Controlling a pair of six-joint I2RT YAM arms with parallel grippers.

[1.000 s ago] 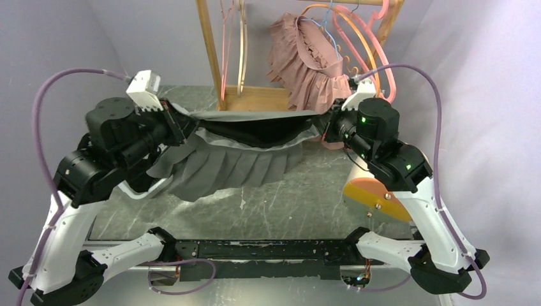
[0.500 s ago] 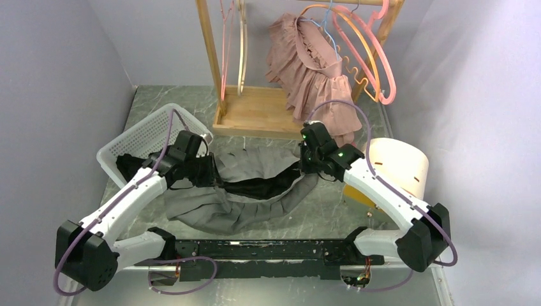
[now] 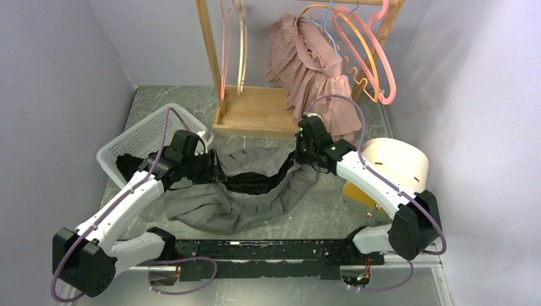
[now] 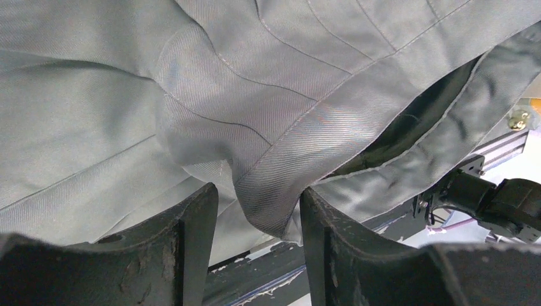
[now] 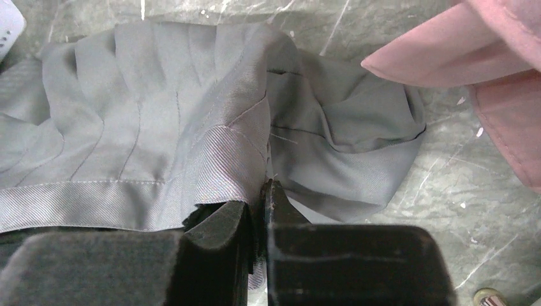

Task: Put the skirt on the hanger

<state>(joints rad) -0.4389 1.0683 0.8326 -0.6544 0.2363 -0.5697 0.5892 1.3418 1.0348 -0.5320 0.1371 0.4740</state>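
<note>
Lowered from its stretched hold of a second ago, the grey skirt [image 3: 236,201] lies mid-table [image 3: 319,213], the right gripper [image 5: 261,204] still pinching its waistband [image 4: 300,153] while the left gripper [image 4: 255,213] has let go, its jaws parted, with the hangers [image 3: 386,83] at the far edge yet unreached

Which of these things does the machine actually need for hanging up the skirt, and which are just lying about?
Needed:
- grey skirt, pinched in the right tool
- hangers on the wooden rack

Not needed:
- white basket
- pink ruffled garment, hanging on the rack
- cream drum
</note>
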